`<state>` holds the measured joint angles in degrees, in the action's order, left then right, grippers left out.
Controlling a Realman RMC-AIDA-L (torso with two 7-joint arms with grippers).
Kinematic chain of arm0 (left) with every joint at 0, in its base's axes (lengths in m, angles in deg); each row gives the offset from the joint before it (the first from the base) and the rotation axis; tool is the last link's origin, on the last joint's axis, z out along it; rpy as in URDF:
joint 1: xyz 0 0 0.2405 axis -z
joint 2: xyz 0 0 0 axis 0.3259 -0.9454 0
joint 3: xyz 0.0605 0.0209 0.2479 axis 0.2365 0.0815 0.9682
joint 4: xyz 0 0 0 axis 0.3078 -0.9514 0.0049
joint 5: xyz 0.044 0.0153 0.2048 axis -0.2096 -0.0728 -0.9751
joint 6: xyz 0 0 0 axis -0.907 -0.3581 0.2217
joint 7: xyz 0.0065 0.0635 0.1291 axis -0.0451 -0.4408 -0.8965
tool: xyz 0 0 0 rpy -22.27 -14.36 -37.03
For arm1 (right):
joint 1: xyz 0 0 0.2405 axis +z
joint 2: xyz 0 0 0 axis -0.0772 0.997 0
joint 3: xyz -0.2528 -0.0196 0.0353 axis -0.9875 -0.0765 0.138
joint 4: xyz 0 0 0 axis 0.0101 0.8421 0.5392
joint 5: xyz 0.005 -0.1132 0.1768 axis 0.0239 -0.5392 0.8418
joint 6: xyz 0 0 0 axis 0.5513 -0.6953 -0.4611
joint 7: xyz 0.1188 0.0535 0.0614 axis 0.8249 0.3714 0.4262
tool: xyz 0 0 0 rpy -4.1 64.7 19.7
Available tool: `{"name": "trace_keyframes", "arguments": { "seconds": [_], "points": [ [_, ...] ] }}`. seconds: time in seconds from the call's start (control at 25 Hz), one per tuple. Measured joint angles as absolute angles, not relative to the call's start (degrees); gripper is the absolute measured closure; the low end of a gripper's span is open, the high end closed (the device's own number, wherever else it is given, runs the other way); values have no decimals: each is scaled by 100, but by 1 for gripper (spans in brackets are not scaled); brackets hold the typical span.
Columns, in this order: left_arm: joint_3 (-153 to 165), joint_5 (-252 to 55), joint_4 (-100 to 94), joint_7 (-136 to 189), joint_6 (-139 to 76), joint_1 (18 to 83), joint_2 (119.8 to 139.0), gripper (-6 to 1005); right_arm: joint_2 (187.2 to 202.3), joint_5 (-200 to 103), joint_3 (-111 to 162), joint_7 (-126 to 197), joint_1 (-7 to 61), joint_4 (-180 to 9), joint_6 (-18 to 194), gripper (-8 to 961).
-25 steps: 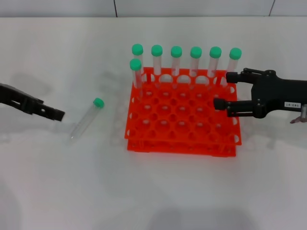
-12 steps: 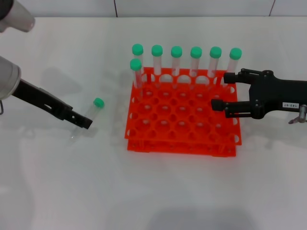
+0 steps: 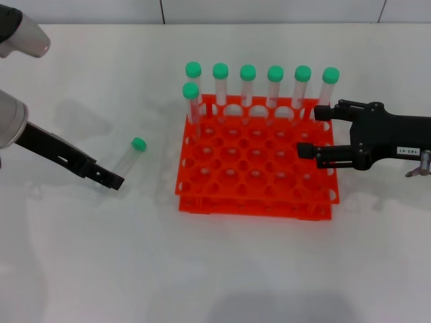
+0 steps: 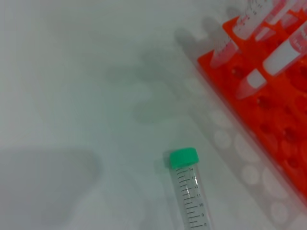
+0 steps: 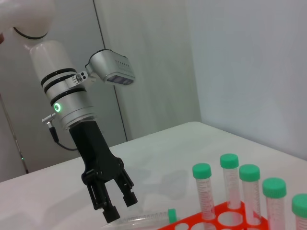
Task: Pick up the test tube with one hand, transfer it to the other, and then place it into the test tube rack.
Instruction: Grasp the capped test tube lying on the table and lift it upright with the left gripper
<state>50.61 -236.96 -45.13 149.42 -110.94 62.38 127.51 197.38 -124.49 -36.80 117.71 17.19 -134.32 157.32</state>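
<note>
The test tube (image 3: 126, 160), clear with a green cap (image 3: 139, 143), lies flat on the white table left of the test tube rack (image 3: 254, 202). My left gripper (image 3: 111, 179) hangs low over the tube's bottom end. In the right wrist view this left gripper (image 5: 120, 207) is open, its fingers just above the lying tube (image 5: 144, 220). The left wrist view shows the tube (image 4: 190, 196) close below and the rack (image 4: 276, 120) beside it. My right gripper (image 3: 315, 131), with a white label, is open over the rack's right edge and holds nothing.
Several green-capped tubes (image 3: 248, 84) stand upright along the rack's back row, with one (image 3: 190, 101) in the second row at the back left corner. Bare white table stretches in front of the rack and around the lying tube.
My left arm has swung in from the left edge to the lying tube, and in the last half second it shifted slightly down and back. The right gripper has barely moved.
</note>
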Motion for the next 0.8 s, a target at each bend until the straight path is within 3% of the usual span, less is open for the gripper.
{"name": "trace_keyframes", "arguments": {
  "seconds": [0.8],
  "points": [
    [5154,-23844,-4377,14962,-11046,6304,12769,188,19745,-12449,-3680,11765,1719,-13425,15734,96]
  ]
}}
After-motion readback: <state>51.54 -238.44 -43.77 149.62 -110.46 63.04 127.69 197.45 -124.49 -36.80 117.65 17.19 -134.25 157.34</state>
